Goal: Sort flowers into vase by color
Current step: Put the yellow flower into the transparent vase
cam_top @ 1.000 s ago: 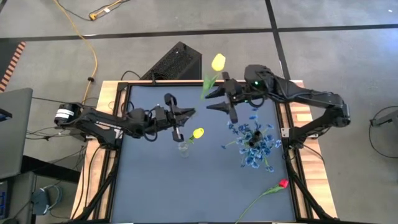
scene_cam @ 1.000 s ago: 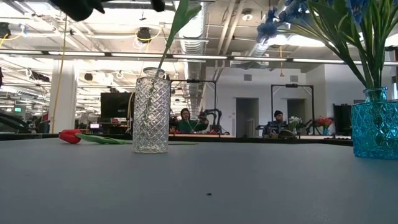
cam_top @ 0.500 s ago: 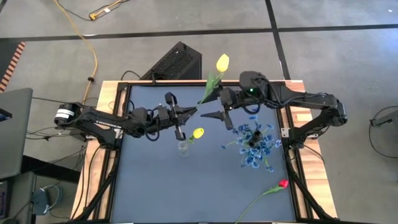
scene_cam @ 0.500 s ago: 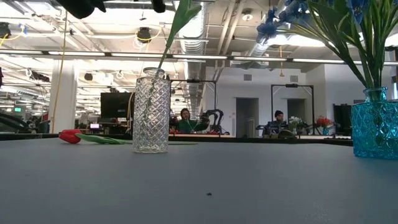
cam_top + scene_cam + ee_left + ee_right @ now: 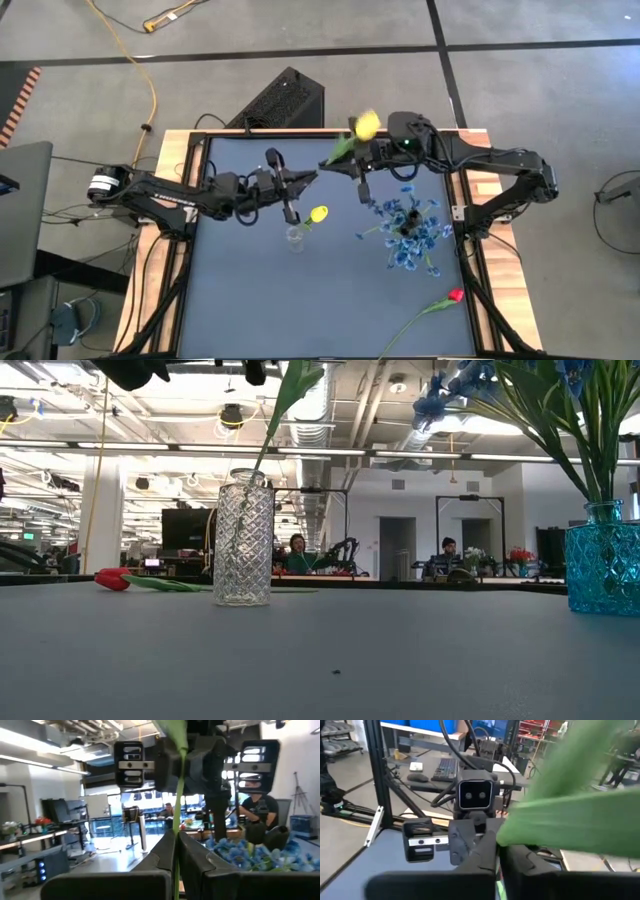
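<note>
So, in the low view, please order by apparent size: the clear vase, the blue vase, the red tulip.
1. Clear vase, seen whole, the tallest.
2. Blue vase, cut off by the picture's edge and maybe nearer the camera, so its place against the clear vase is unsure.
3. Red tulip, lying flat behind, clearly smallest.

Two dark jointed arms, black cabling along the links, left claw (image 5: 303, 179) black, right claw (image 5: 357, 172) black, black ribbed finger pads (image 5: 133, 766)
</note>
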